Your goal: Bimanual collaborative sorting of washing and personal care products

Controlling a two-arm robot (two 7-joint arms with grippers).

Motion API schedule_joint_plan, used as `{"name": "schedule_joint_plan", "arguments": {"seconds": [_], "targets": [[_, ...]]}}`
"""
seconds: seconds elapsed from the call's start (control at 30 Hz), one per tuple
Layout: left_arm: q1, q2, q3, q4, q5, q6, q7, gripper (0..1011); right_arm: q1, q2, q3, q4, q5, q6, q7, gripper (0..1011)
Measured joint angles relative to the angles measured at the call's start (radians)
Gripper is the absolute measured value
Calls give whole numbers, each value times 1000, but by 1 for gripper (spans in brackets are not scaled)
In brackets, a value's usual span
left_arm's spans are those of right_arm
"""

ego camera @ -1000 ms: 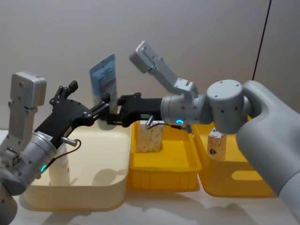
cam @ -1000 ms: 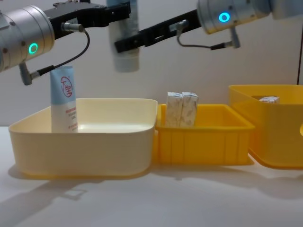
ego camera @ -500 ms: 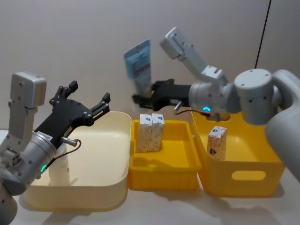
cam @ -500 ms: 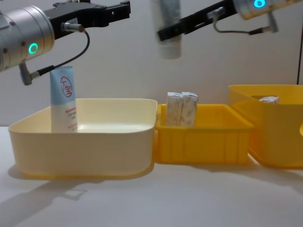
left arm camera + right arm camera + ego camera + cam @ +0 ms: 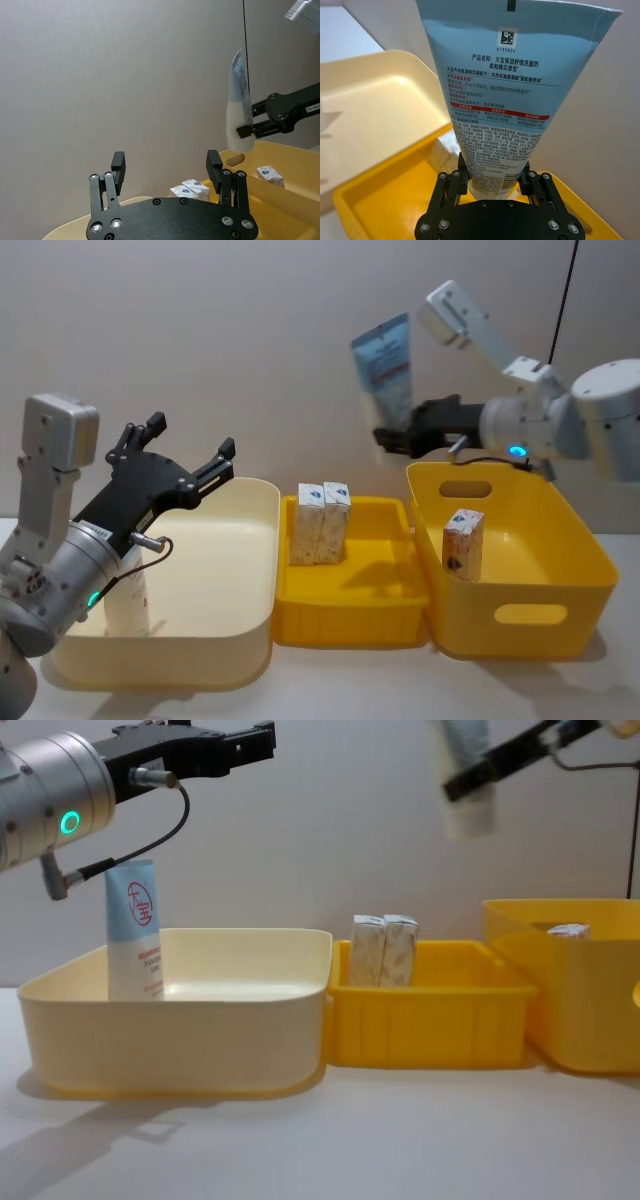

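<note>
Tube aloft over the bins, release point undecided

Right gripper (image 5: 392,443) hangs high above the wall between the small yellow plastic tray (image 5: 346,620) and the large yellow plastic bin (image 5: 560,585), its black fingers (image 5: 451,186) clamped on the white-capped end of a light-blue squeeze tube with printed label (image 5: 385,365). The tube stands cap down, crimped end up, leaning slightly. Left gripper (image 5: 190,455) hovers over the cream plastic tub (image 5: 240,640) with its jaws spread wide and nothing between them.

Other products: a second light-blue tube with red logo (image 5: 134,928) stands upright in the cream tub's left front corner; two beige patterned rectangular packs (image 5: 322,522) stand side by side, touching, in the small tray; one more patterned pack (image 5: 462,544) stands in the large bin.

Risks, as I judge them: the grip sits low on a soft, top-heavy tube, so a quick swing could tilt or slip it. Letting go from this height may make it bounce off a rim or topple the standing pack. Its apparent match stands in the cream tub, so a drop here may mis-sort it
</note>
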Motion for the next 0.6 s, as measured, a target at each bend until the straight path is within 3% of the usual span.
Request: {"name": "schedule_joint_plan", "arguments": {"seconds": [0.33,0.6], "targets": [[0,0,0,0,0,0,0,1003,43,69,3,37,-25,143,17,549],[0,0,0,0,0,0,0,1003,84,96,-11,93,-40,224,62,549]]}}
